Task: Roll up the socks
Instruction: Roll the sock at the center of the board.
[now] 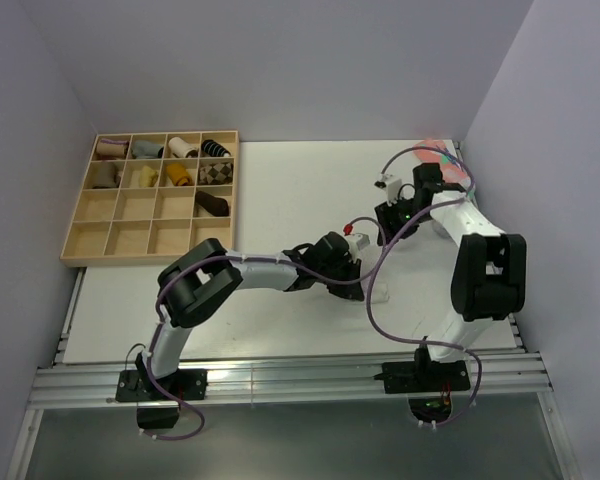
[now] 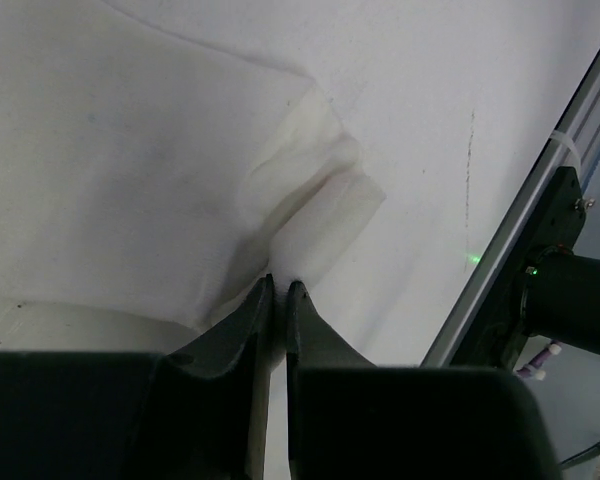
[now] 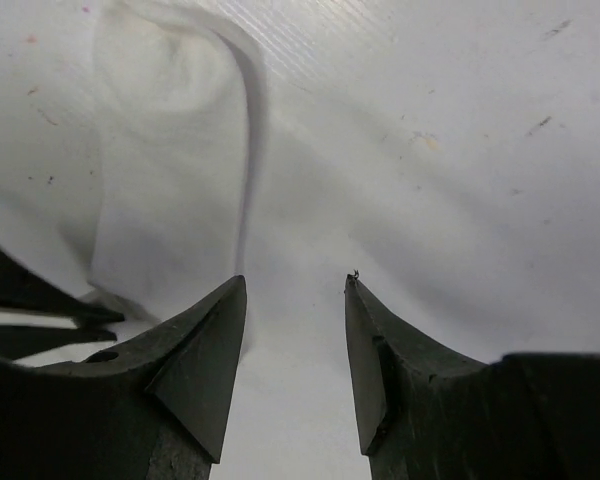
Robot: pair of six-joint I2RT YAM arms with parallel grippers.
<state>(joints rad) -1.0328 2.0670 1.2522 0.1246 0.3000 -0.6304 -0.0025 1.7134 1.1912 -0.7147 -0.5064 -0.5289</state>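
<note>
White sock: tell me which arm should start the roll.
Left arm. The left fingers are shut on a folded end of the white sock; the right fingers stand open near it, gripping nothing.

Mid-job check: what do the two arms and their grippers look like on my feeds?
Both arms have white links with black joint housings: left arm, right arm. A purple cable loops along each. Fingers of the left gripper and right gripper are dark, wedge-shaped, tapering to points.
</note>
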